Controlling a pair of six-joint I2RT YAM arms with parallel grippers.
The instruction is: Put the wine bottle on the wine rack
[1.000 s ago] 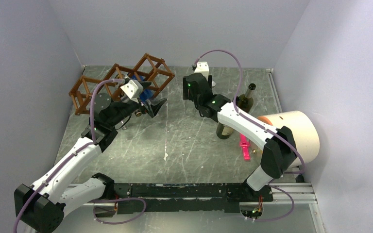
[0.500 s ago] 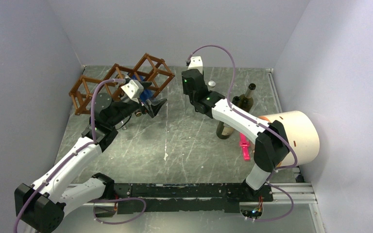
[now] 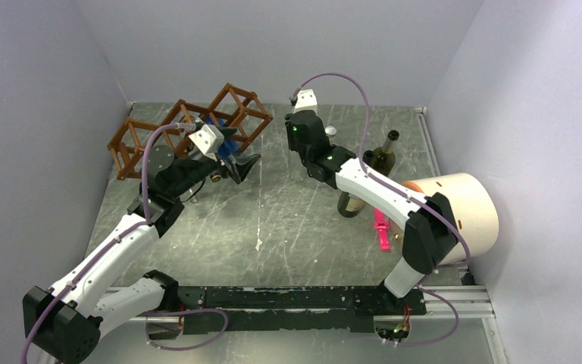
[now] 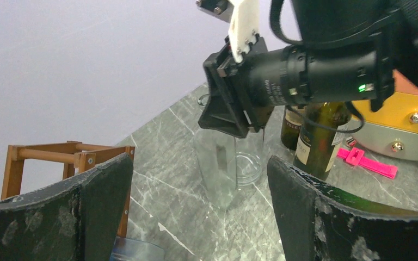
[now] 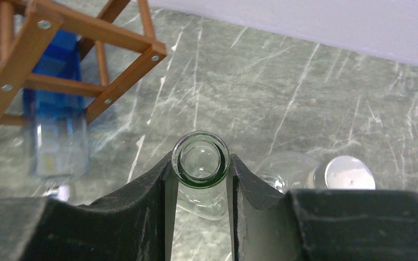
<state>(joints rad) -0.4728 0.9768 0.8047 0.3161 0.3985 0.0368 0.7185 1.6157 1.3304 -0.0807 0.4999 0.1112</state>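
Grey marbled worktop (image 3: 288, 220), seen from above. A big cream drum (image 3: 466, 208) lies at the right edge. The reddish-brown wine rack (image 5: 92, 27) sits at the far left, with a blue bottle (image 5: 54, 109) lying in one of its cells. My right tool (image 5: 201, 160) is clenched around the neck of the clear wine bottle (image 4: 226, 168), which stands upright to the right of the rack, apart from it. My left tool (image 3: 244, 167) hangs just beside the rack, fingers spread and holding nothing. A dark bottle (image 3: 383, 155) stands near the drum (a second is partly hidden behind my right arm). A small pink object (image 3: 382, 231) lies by the drum.
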